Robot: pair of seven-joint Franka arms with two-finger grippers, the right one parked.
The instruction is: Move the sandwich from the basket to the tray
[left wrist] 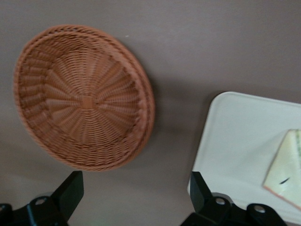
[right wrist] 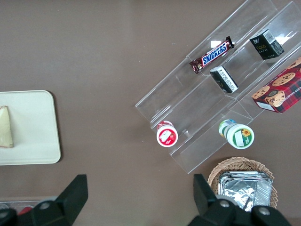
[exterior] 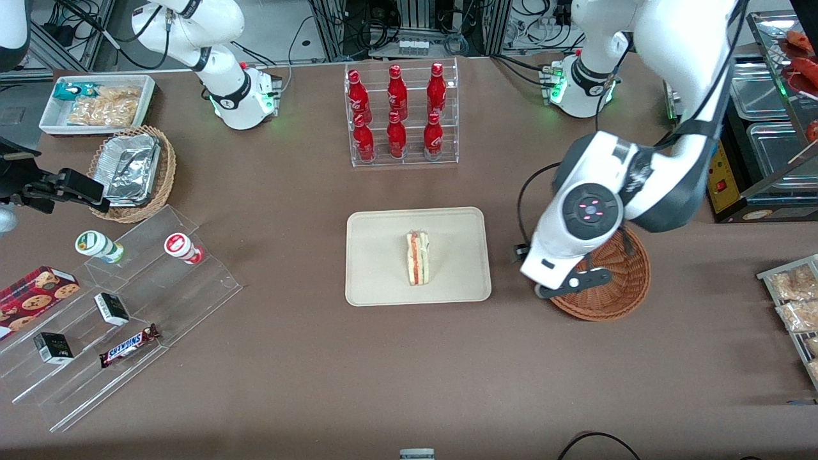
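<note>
The sandwich (exterior: 418, 259), a pale wedge with red and green filling along its edge, lies in the middle of the beige tray (exterior: 377, 255). The reddish-brown wicker basket (exterior: 617, 287) stands beside the tray toward the working arm's end, and it is empty. My left gripper (exterior: 557, 286) hangs above the table between basket and tray, over the basket's rim. In the left wrist view the gripper (left wrist: 134, 188) is open and empty, with its fingers (left wrist: 70, 190) wide apart over bare table, the basket (left wrist: 84, 99) to one side, and the tray (left wrist: 235, 141) and sandwich (left wrist: 287, 165) to the other.
A clear rack of red bottles (exterior: 402, 115) stands farther from the front camera than the tray. A stepped acrylic shelf with snacks (exterior: 115, 306), a tan basket of foil containers (exterior: 131, 172) and a white bin (exterior: 96, 102) lie toward the parked arm's end. Snack packets (exterior: 792, 300) lie at the working arm's end.
</note>
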